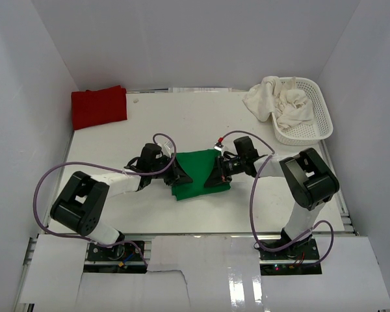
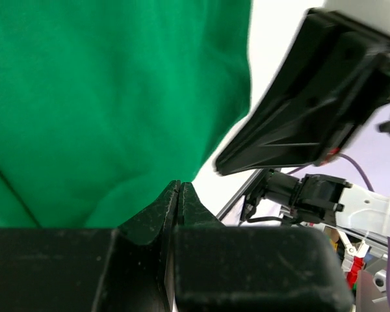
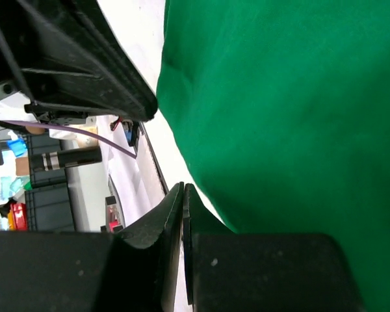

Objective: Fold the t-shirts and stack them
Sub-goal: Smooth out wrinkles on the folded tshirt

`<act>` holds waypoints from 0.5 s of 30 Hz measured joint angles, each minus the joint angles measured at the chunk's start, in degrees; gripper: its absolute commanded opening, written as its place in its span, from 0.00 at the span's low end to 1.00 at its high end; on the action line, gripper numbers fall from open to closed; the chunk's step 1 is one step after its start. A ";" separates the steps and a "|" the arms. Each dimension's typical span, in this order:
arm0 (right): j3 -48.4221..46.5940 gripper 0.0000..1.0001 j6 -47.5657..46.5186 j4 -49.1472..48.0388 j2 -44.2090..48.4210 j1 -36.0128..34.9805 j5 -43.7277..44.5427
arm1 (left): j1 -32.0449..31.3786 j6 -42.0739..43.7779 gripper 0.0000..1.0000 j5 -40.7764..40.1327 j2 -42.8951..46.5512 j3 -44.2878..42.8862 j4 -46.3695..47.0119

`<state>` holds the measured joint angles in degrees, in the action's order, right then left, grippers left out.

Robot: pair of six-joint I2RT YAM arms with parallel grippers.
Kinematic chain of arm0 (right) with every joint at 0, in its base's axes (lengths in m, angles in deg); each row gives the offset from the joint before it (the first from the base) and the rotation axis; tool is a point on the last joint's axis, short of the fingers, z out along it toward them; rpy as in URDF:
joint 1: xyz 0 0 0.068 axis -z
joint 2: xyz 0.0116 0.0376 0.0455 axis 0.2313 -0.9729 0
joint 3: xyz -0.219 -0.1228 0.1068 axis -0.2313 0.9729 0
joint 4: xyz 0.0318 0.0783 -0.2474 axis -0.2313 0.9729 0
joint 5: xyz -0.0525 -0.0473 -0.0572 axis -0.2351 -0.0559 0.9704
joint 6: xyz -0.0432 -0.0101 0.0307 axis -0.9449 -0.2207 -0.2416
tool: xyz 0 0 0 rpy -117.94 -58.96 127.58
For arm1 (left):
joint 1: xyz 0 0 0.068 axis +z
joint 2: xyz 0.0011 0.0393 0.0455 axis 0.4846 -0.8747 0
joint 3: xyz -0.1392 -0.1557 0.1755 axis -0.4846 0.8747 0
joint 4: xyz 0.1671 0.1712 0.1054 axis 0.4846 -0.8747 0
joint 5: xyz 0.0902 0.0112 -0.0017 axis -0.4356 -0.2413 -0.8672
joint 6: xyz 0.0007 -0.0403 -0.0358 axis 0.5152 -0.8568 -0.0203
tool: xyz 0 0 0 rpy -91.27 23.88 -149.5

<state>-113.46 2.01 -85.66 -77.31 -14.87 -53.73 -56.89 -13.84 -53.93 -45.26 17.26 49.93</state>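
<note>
A bright green t-shirt [image 1: 196, 170] lies folded in the middle of the table; it fills the left wrist view [image 2: 104, 97] and the right wrist view [image 3: 286, 104]. My left gripper [image 1: 180, 175] rests at the shirt's left edge. Its jaws [image 2: 179, 186] are pressed together, and no cloth shows between them. My right gripper [image 1: 216, 177] sits at the shirt's right edge, shut [image 3: 183, 187], its tips over the cloth. A red t-shirt [image 1: 99, 107] lies folded at the far left. Cream-white t-shirts [image 1: 283, 104] are bunched in the basket.
A white mesh basket [image 1: 320, 123] stands at the far right corner. White walls enclose the table on three sides. Purple cables loop from both arms. The other arm's black gripper shows in each wrist view, the right one [image 2: 312, 97] and the left one [image 3: 71, 65].
</note>
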 measured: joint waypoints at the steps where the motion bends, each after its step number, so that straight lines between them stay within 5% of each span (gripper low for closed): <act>1: 0.02 0.08 0.83 -1.20 -0.70 -0.26 -0.33 | -0.04 -0.24 0.13 0.15 0.00 -0.17 0.39; 15: 2.99 0.08 5.60 -12.61 -10.25 -1.33 -2.01 | -0.87 -2.08 0.13 1.46 0.02 -0.81 2.08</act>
<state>-110.47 7.60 -98.27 -87.56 -16.21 -55.74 -57.76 -15.92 -52.46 -45.24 16.45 52.00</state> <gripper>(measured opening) 0.078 0.135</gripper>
